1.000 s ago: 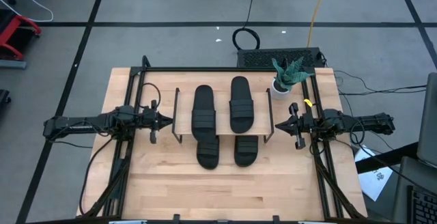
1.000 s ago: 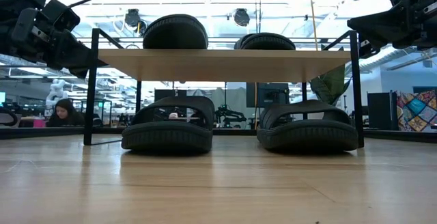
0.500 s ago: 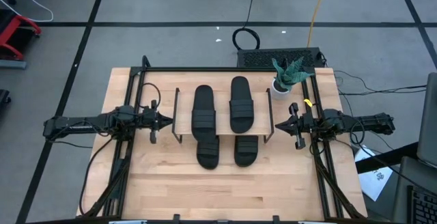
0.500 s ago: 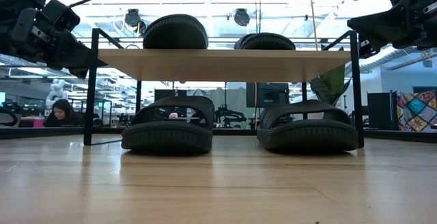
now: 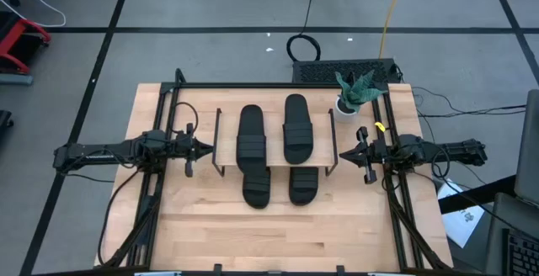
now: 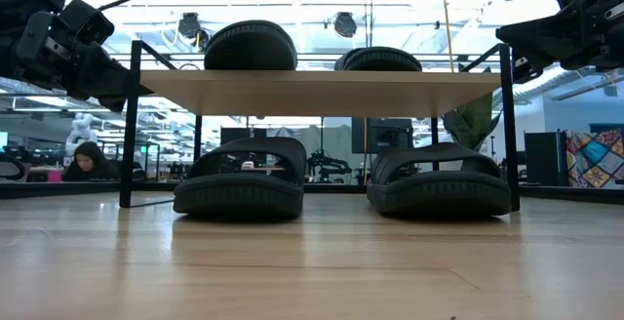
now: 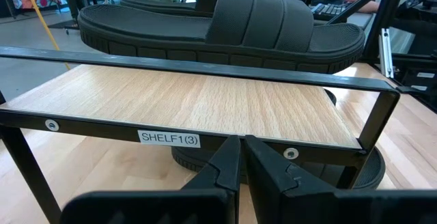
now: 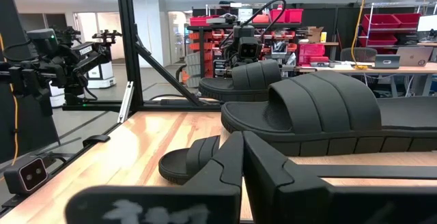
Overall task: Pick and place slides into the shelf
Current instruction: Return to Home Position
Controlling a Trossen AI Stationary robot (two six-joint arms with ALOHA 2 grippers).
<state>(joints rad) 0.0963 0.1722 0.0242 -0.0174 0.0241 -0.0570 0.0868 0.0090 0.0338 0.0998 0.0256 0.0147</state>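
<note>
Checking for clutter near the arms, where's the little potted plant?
In the high view, the potted plant stands near the table's back right corner, just off the shelf's right rear corner.

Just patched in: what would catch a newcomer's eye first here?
Four black slides fill the central shelf: two lie on its top board, and two sit beneath it, poking out on the near side. The left end effector and right end effector flank it, both shut and empty.

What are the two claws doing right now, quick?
Left gripper: shut, holding nothing.
Right gripper: shut, holding nothing.
</note>
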